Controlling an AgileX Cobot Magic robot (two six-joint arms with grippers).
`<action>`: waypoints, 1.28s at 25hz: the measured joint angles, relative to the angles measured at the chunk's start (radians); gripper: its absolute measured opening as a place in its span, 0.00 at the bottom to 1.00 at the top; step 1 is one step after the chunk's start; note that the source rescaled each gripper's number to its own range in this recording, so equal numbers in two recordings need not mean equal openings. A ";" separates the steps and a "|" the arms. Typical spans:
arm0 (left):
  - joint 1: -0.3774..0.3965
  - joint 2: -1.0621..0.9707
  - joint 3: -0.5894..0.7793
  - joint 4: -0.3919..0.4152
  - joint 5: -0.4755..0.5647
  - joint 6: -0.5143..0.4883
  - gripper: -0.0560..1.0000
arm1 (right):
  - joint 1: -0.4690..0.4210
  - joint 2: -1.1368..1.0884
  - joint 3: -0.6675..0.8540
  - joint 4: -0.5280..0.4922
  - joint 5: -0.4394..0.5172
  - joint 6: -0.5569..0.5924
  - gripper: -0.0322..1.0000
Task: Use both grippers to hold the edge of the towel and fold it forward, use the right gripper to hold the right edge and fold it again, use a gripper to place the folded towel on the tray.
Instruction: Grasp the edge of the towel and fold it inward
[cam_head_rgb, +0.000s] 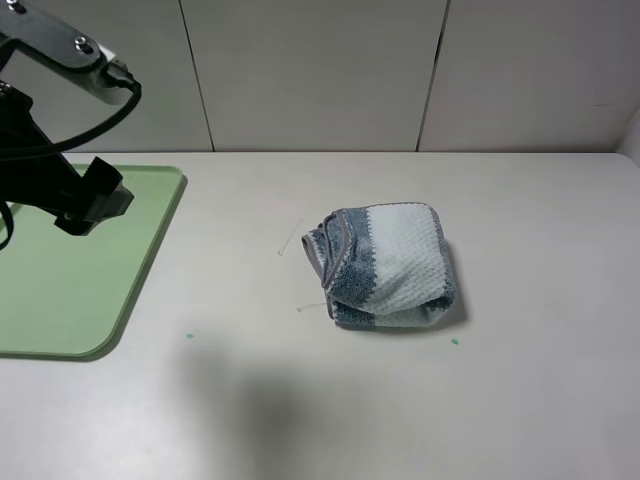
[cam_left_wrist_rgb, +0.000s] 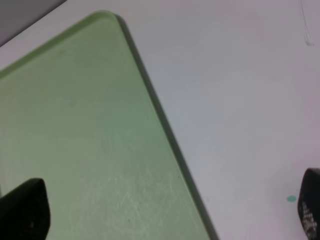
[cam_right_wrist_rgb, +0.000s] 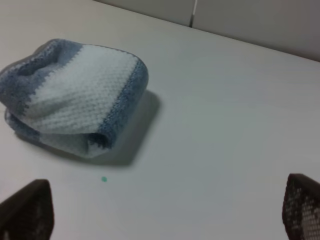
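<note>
The towel (cam_head_rgb: 390, 265), striped dusty blue and white, lies folded into a thick bundle on the white table, right of centre, with its grey hem curling at the left side. It lies apart from the tray. The right wrist view shows the towel (cam_right_wrist_rgb: 75, 95) ahead of my right gripper (cam_right_wrist_rgb: 165, 210), whose fingertips stand wide apart and empty. The light-green tray (cam_head_rgb: 60, 290) sits at the table's left edge. My left arm (cam_head_rgb: 70, 185) hovers over it. In the left wrist view my left gripper (cam_left_wrist_rgb: 165, 210) is open above the tray's (cam_left_wrist_rgb: 75, 125) rim, holding nothing. The right arm is outside the exterior view.
Grey wall panels (cam_head_rgb: 320, 70) run behind the table. Two thin white threads (cam_head_rgb: 290, 240) lie just left of the towel. Small teal dots (cam_head_rgb: 189, 336) mark the tabletop in front of the tray and the towel.
</note>
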 joint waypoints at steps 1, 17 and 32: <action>0.000 0.000 0.000 0.000 0.000 0.000 1.00 | 0.000 0.000 0.000 0.002 0.000 -0.003 1.00; 0.000 0.000 0.000 0.000 0.000 0.000 1.00 | 0.000 0.000 0.000 0.015 0.000 -0.010 1.00; 0.000 0.000 0.000 0.000 -0.007 0.000 1.00 | 0.000 0.000 0.000 0.022 0.000 -0.010 1.00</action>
